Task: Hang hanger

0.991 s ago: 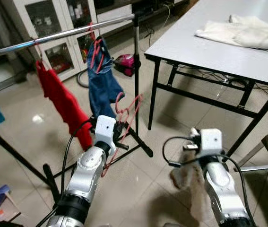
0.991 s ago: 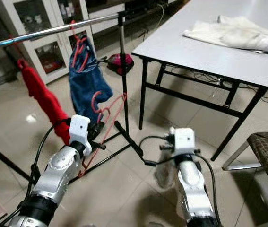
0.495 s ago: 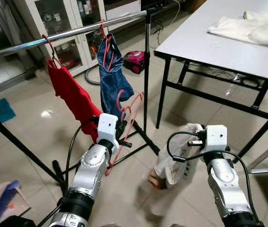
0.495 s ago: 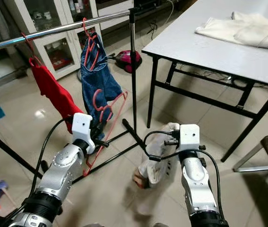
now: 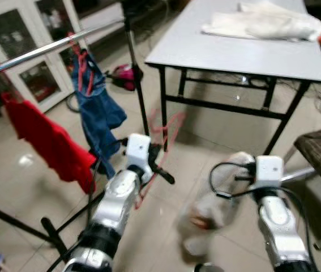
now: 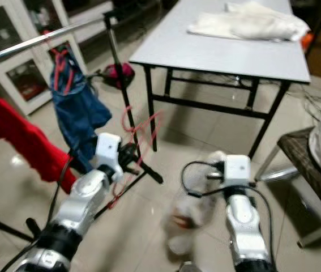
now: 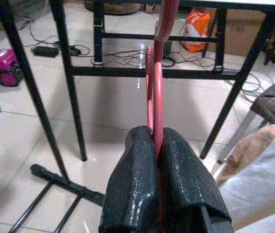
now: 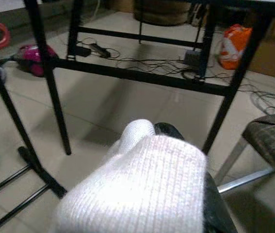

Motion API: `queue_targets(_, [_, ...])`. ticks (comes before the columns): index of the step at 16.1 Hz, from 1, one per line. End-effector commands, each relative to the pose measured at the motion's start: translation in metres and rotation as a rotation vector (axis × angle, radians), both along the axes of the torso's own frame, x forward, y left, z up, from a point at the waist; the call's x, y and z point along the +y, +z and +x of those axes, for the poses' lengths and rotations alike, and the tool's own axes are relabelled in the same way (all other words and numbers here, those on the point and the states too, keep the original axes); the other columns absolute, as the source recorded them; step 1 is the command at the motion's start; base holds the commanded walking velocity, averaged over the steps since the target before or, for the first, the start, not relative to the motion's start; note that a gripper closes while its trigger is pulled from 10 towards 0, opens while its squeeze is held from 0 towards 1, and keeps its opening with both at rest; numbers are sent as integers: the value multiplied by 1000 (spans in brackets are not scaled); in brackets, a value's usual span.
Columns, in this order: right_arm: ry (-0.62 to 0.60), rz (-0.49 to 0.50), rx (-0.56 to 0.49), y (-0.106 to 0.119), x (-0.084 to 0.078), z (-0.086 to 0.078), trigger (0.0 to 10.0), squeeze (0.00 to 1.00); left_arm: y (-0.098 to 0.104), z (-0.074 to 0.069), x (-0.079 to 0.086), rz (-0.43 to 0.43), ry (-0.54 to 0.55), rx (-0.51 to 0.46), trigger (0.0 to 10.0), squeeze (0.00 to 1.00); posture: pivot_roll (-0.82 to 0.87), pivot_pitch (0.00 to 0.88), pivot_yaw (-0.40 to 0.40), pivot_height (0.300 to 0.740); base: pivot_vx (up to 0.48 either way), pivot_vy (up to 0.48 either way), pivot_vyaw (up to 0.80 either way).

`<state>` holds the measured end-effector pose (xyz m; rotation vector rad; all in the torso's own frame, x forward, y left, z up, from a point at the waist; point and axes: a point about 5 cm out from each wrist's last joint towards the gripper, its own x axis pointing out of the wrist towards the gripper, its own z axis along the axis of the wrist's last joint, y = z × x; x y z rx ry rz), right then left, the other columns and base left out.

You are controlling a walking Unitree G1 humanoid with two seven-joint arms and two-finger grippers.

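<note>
While my head camera looks down at the tiled floor [image 5: 217,153], I see my left hand [image 7: 157,160] raised in front of me, and its two black fingers [image 7: 137,184] are clenched on the red hanger [image 7: 155,97], which stands up from the hand with its hook at the top. From the head views the hanger is blurred and thin, just beside the upright pole of the clothes rack [image 5: 135,56], not on the rail. My left wrist view shows much better how the hanger's stem is pressed between the two pads, and behind it the black legs of the surface [image 5: 245,54] and a bundle of cables on the floor. My right hand [image 8: 186,160] is grasping a white knitted cloth [image 8: 137,189]; in the right wrist view this cloth covers almost all of the fingers, so I cannot tell exactly how they stand, but the cloth hangs down from the hand in the head views as a pale blurred shape. On the silver rail [image 6: 30,45] a red garment [image 5: 47,141] and a blue garment [image 5: 95,105] hang close beside each other. A pink vacuum cleaner [image 8: 30,51] lies on the floor behind the rack, and an orange bag [image 8: 233,46] sits under the surface, which the head views do not show. White folded fabric [image 5: 262,25] lies on top of the surface.
</note>
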<state>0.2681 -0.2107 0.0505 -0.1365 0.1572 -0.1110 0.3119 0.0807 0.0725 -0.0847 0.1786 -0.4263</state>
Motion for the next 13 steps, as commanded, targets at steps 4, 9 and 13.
queue_targets(4, [18, -14, -44, 10, 3, 4, 0, 0, -6, 2, 6, -43, 41, 44, 10000, 0, -207, 0, 134, 740, 0, 0, -200])
queue_targets(9, [5, -15, -32, 6, 0, -2, 0, 0, -4, 5, 4, 17, 3, -11, 10000, 0, -230, 0, 134, 740, 0, 0, -800])
queue_targets(13, [6, -43, -37, 8, 3, 1, 10000, 0, 7, 6, -9, -1, -87, -94, 10000, 0, -257, 0, 160, 740, 409, -63, 0])
